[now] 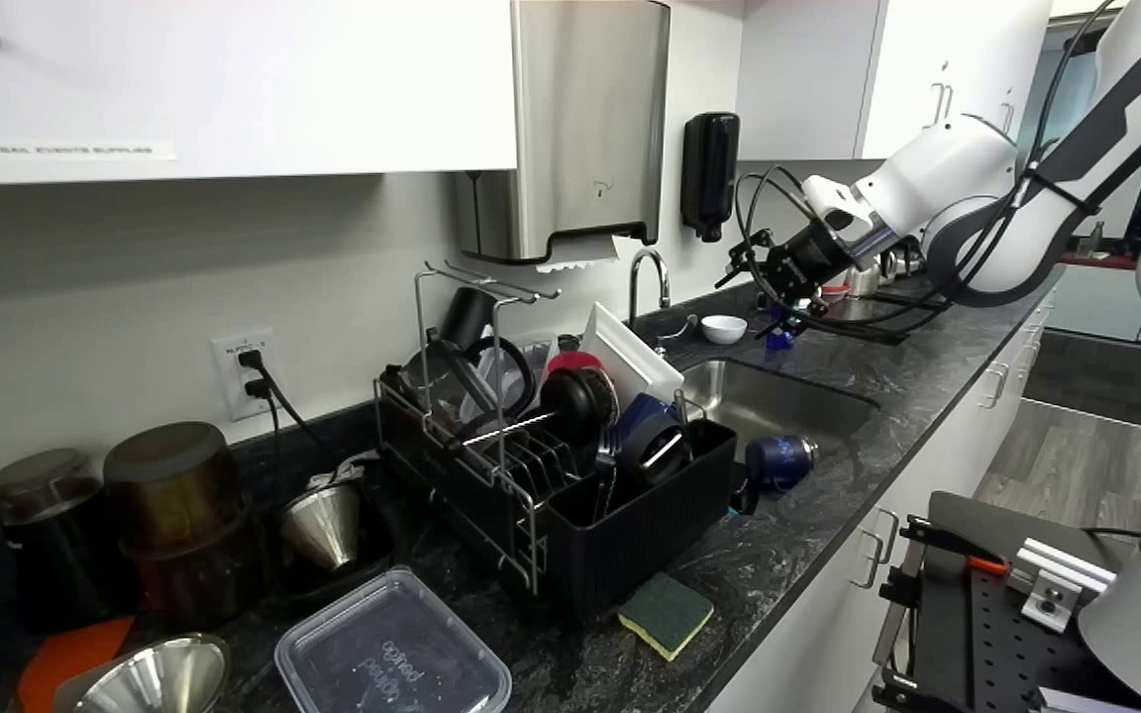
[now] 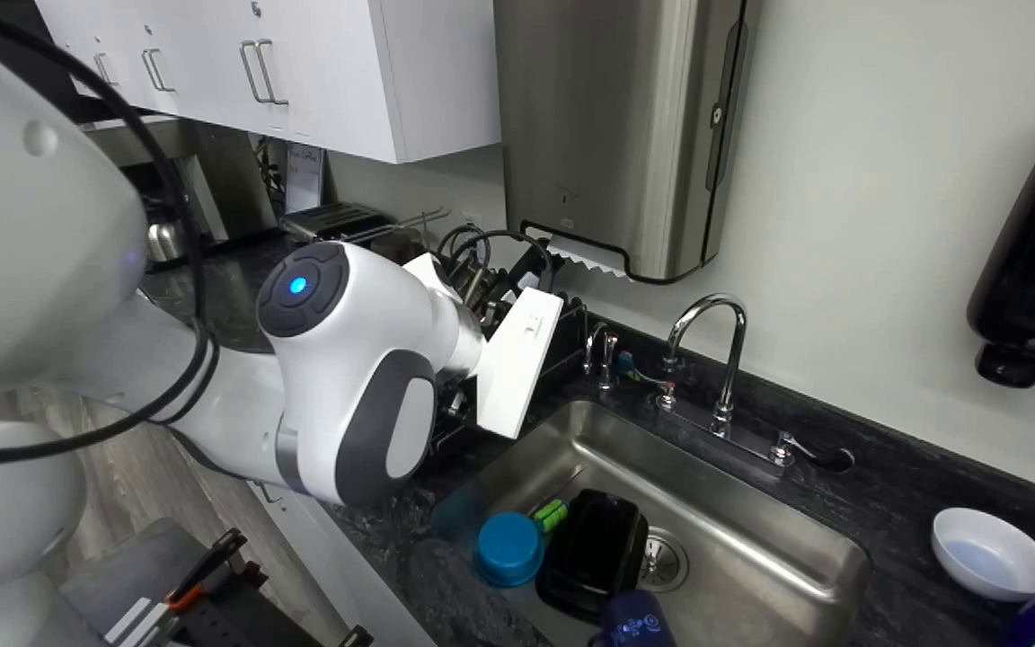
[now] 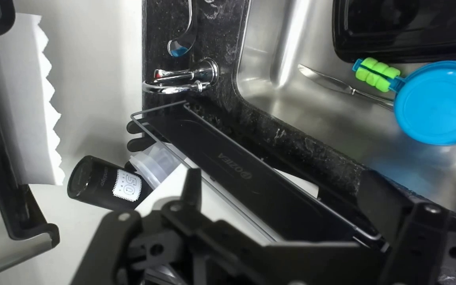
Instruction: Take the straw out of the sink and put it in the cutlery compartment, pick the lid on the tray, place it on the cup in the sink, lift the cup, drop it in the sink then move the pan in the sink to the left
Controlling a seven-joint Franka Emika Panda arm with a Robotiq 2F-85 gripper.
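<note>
My gripper [image 3: 281, 184] stands open above the sink-side end of the dish rack, nothing held; its fingers are hidden in an exterior view. Past it lies the metal sink [image 2: 774, 548]. The black pan [image 2: 594, 548] rests there beside a round blue bowl [image 2: 508, 548]. A dark blue mug, the likely cup [image 2: 636, 620], sits at the sink's front side. On the rack, the black cutlery compartment [image 1: 650, 540] holds a fork and mugs. A white tray [image 1: 630, 352] leans in the rack. The straw and the lid cannot be made out, hidden or out of view.
A knife [image 3: 327, 81] lies on the sink floor near the bowl. The tap [image 2: 733, 359] rises behind the basin. Near the wrist hangs a paper towel dispenser [image 2: 616, 135]. The wire-and-black rack [image 1: 521, 470] is crowded with dishes. A white bowl [image 2: 989, 553] sits beyond the sink.
</note>
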